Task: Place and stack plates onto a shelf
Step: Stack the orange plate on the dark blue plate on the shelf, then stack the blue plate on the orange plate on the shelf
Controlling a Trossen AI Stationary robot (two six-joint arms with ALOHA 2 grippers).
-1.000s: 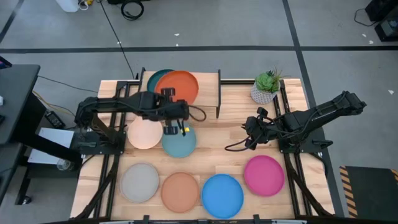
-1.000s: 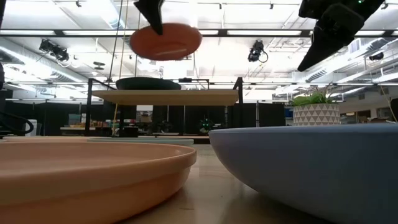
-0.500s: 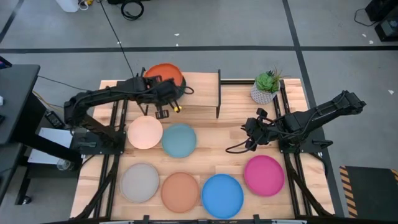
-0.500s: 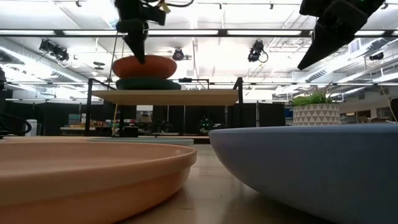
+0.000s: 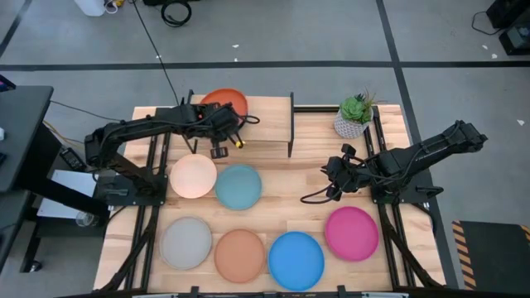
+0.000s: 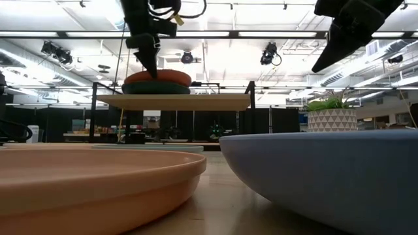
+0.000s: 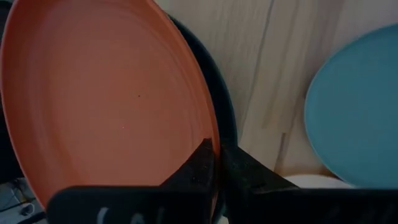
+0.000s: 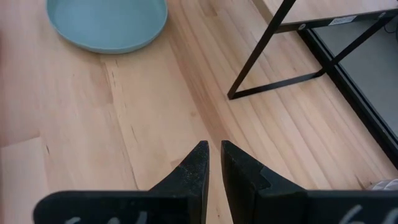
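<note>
Since half a sec ago I see the orange plate (image 5: 224, 102) drop flush onto the dark teal plate (image 6: 157, 88) on the shelf (image 5: 269, 112), left gripper (image 7: 216, 163) pinching its rim w/ fingers nearly closed, right gripper (image 8: 213, 155) idle, nearly closed on nothing; plates look stiff, light, matte, so I'd take them by the rim.

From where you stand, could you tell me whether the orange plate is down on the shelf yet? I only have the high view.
Observer: In the low view, the orange plate sits on the dark teal plate, which rests on the shelf.
Operator: Thank you. Has the left gripper let go?
Observer: No. In the left wrist view, the left gripper is shut on the orange plate's rim.
Operator: And is the right arm holding anything?
Observer: No. In the right wrist view, the right gripper is shut and empty, above the bare tabletop.
</note>
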